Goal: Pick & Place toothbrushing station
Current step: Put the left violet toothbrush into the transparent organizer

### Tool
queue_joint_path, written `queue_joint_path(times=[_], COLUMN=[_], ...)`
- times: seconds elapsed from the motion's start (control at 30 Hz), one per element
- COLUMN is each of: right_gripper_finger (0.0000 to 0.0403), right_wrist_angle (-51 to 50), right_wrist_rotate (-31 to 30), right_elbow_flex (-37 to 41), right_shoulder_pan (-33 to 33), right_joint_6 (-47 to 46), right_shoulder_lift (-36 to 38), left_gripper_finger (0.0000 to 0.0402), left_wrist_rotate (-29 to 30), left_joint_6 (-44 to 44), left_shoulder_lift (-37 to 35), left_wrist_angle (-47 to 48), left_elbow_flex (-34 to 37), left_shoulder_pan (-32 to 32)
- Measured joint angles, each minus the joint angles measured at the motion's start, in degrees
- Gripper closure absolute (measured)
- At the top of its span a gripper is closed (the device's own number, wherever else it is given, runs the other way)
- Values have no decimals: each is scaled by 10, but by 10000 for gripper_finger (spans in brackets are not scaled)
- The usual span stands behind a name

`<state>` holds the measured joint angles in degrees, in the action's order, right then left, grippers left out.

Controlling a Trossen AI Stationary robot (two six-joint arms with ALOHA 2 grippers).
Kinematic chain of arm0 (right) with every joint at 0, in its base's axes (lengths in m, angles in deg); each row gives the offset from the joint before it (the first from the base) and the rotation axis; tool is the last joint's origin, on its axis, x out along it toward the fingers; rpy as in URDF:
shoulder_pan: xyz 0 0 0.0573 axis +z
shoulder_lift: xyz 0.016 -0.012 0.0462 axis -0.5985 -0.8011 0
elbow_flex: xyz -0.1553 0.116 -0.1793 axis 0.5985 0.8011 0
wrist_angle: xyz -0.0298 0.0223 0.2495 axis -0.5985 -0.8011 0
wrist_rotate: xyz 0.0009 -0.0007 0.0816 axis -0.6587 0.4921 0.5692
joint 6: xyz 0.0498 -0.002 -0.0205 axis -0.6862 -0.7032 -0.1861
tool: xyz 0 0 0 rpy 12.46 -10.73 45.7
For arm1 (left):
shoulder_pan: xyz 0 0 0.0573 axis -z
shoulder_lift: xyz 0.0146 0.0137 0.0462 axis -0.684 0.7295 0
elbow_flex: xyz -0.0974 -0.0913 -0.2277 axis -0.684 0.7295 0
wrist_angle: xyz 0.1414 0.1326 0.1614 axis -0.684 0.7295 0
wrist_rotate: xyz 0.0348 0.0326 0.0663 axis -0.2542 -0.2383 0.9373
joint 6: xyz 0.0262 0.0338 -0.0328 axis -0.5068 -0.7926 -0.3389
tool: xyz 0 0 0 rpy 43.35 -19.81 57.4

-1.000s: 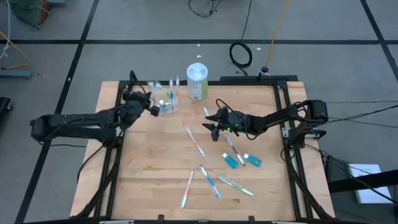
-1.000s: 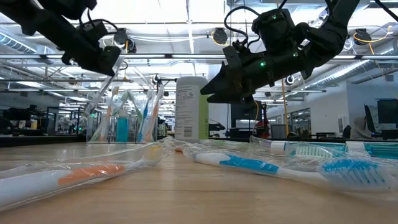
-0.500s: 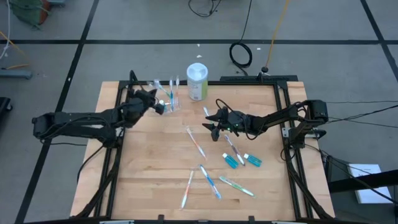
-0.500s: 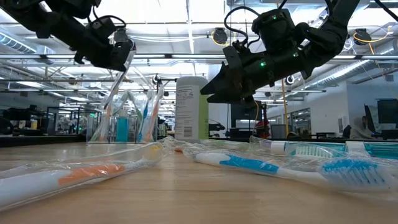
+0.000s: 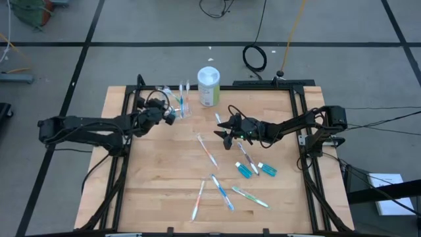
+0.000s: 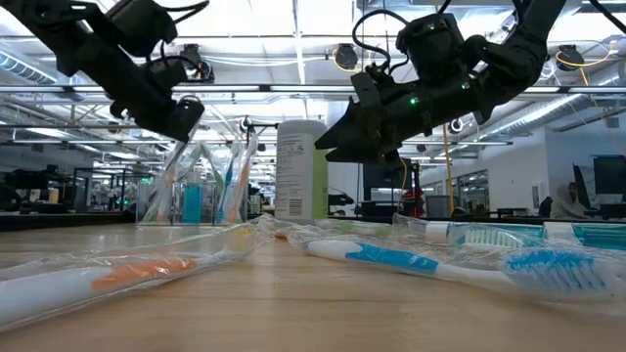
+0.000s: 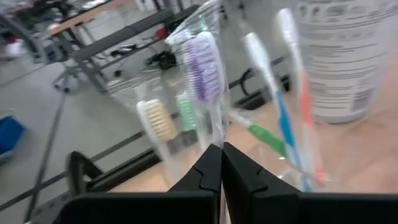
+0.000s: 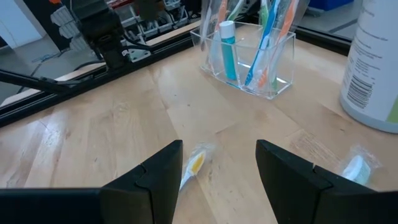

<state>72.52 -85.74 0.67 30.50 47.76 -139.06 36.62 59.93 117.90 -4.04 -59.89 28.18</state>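
A clear plastic cup (image 5: 179, 103) stands at the table's far left and holds several toothbrushes and a blue tube (image 8: 228, 50). My left gripper (image 5: 168, 113) is right beside the cup on its left, above it in the low view (image 6: 179, 119), shut on a wrapped purple-bristled toothbrush (image 7: 202, 78). My right gripper (image 5: 223, 130) is open and empty above the table's middle, over a wrapped toothbrush (image 8: 195, 163). Several more toothbrushes (image 5: 222, 191) and two blue tubes (image 5: 245, 171) lie flat on the table. My left gripper pinches the purple-bristled toothbrush by its handle (image 7: 215, 135), a little below the head, between its two shut fingertips. The bristle end stands out beyond the fingertips. In the low view the brush (image 6: 171, 166) slants down from the fingers toward the cup (image 6: 201, 186).
A white and green canister (image 5: 208, 85) stands at the far edge, right of the cup. Loose toothbrushes lie across the middle and near part of the table (image 5: 207, 151). Bare wood shows on the table's left (image 5: 151, 178).
My left gripper has gone toward the table's right, closer to the cup, rising a little and then coming down again, with the toothbrush still in its shut fingers. My right gripper has kept still.
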Motion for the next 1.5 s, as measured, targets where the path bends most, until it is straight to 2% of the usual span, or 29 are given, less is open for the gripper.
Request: queue_joint_path(times=[0.1,0.27,0.43,0.53,0.7,0.83,1.1,1.5], right_gripper_finger=[204,204,204,204,204,204,204,204], right_wrist_angle=[0,0,-1,-1,-1,-1,-1,-1], right_wrist_rotate=[0,0,0,0,0,0,0,0], right_elbow_flex=[0,0,0,0,0,0,0,0], right_shoulder_pan=[0,0,0,0,0,0,0,0], right_joint_6=[0,0,0,0,0,0,0,0], right_shoulder_lift=[0,0,0,0,0,0,0,0], left_gripper_finger=[387,385,398,388,381,381,380,380], left_wrist_rotate=[27,31,43,61,58,27,-59,-68], left_joint_6=[-1,2,48,81,155,185,179,153], left_shoulder_lift=[6,-3,-18,-29,-33,-30,-31,-31], left_wrist_angle=[1,30,78,117,170,195,193,196], left_elbow_flex=[0,0,0,0,0,0,0,0], left_shoulder_pan=[0,0,0,0,0,-4,-39,-58])
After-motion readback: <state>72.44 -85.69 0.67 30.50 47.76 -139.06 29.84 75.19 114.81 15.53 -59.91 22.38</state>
